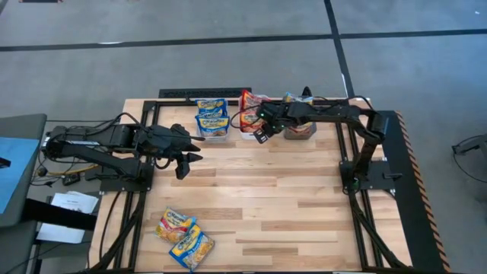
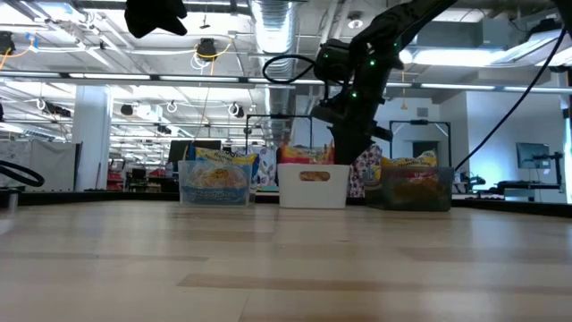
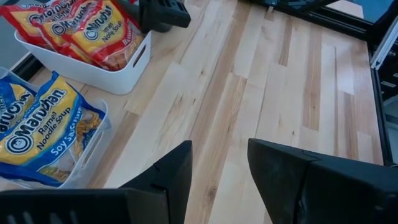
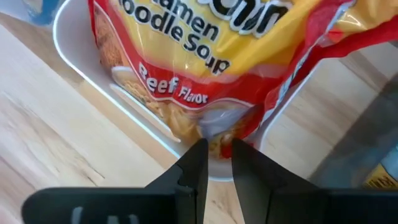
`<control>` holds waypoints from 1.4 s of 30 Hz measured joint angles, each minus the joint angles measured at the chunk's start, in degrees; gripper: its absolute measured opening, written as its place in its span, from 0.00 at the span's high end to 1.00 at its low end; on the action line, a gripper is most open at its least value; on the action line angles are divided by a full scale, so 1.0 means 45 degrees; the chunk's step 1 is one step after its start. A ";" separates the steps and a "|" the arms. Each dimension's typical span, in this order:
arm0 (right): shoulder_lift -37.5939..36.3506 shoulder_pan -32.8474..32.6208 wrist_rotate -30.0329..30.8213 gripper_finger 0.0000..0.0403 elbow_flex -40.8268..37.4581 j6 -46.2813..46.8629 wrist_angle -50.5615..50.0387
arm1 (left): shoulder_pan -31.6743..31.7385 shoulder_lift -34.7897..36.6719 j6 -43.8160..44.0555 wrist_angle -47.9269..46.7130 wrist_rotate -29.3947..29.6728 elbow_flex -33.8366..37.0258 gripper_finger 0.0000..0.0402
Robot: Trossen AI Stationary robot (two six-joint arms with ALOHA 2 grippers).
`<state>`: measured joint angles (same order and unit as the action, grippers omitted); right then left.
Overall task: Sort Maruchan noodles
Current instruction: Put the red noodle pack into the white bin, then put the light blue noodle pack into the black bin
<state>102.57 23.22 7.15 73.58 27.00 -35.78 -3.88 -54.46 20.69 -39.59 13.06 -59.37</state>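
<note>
Maruchan noodle packets stand in three bins at the table's far edge. Blue-and-yellow ones fill the clear bin (image 1: 213,123), red-and-yellow ones the white bin (image 1: 249,129), blue-and-orange ones the dark bin (image 1: 300,131). More packets (image 1: 185,237) lie flat near the table's near left corner. My right gripper (image 4: 219,148) is over the white bin's near wall, shut on a red beef packet (image 4: 205,56). My left gripper (image 1: 188,165) hangs open above bare table, left of the clear bin, holding nothing. My right gripper pinches the red beef packet by its end edge (image 4: 217,127), between the two fingertips. The fingers slant down from the table's right side. The packet leans tilted inside the white bin (image 4: 124,99), on the other red packets.
The three bins stand side by side along the far edge, in front of a black frame (image 1: 202,93). Black rails run down both sides of the table. Bare wood (image 1: 289,198) stretches between the bins and the loose packets.
</note>
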 joint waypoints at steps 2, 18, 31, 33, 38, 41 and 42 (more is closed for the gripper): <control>-0.0048 -0.0014 -0.0002 0.76 0.0000 0.0000 -0.0240 | -0.0004 0.0000 0.0006 0.0004 0.0000 0.0000 0.64; -0.0050 -0.0559 -0.0269 0.76 0.1467 -0.0146 -0.1042 | -0.0001 0.0000 0.0010 0.0000 0.0000 0.0000 0.64; -0.0054 -0.0501 0.0100 0.76 0.1807 -0.0512 -0.0736 | -0.0001 0.0000 0.0015 0.0000 0.0000 0.0000 0.64; -0.0050 -0.0629 0.0094 0.76 0.1807 -0.0762 -0.0798 | 0.0000 0.0000 0.0019 0.0000 0.0000 0.0000 0.64; -0.0051 -0.1143 0.0095 0.76 0.1807 -0.0977 -0.1467 | 0.0000 0.0000 0.0365 -0.0001 -0.0068 0.0000 0.64; -0.0054 -0.1562 0.0095 0.76 0.1807 -0.0981 -0.2073 | -0.0004 0.0000 0.0782 -0.0137 -0.0274 0.0000 0.64; -0.0053 -0.1726 0.0095 0.76 0.1807 -0.0978 -0.2253 | -0.0009 0.0000 0.0943 -0.0271 -0.0389 0.0000 0.64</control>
<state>102.33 15.45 7.57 81.71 22.61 -45.92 -3.92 -54.46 24.93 -40.82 11.31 -59.37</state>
